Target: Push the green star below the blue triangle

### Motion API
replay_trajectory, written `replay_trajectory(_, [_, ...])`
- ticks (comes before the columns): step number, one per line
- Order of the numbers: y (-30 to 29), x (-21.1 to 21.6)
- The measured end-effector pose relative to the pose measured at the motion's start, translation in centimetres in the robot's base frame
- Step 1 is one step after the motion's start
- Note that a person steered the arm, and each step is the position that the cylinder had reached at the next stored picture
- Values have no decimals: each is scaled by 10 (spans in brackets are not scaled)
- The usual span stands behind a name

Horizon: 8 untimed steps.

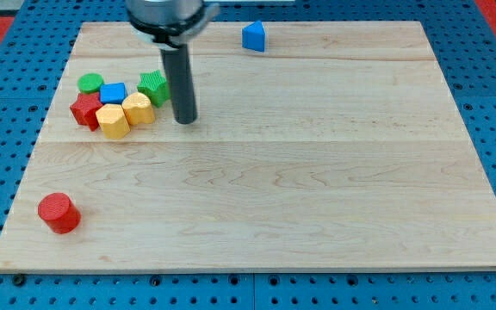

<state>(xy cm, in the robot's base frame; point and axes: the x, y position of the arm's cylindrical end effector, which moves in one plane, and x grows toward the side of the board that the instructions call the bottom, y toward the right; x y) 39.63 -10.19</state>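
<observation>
Green star-shaped block (153,87) upper left on wooden board (317,189), in block cluster. My tip (185,120) just right of it, holding nothing. Blue triangle block (253,36) well apart, at view's top.

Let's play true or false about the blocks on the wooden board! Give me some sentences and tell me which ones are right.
1. The green star is in the cluster at the view's upper left. True.
2. The blue triangle touches the green star. False: it stands alone near the view's top.
3. My tip is just to the right of the green star. True.
4. The red cylinder sits in the cluster. False: it is alone at the view's lower left.
</observation>
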Motion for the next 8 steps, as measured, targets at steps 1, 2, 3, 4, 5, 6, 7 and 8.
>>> replay_trajectory(1, [-12, -12])
replay_trajectory(2, [-25, -10])
replay_trajectory(3, [-55, -15])
replay_trajectory(4, [-52, -28])
replay_trajectory(5, [-30, -61])
replay_trajectory(6, [-28, -77])
replay_trajectory(7, [-56, -60])
replay_trajectory(8, [-59, -89])
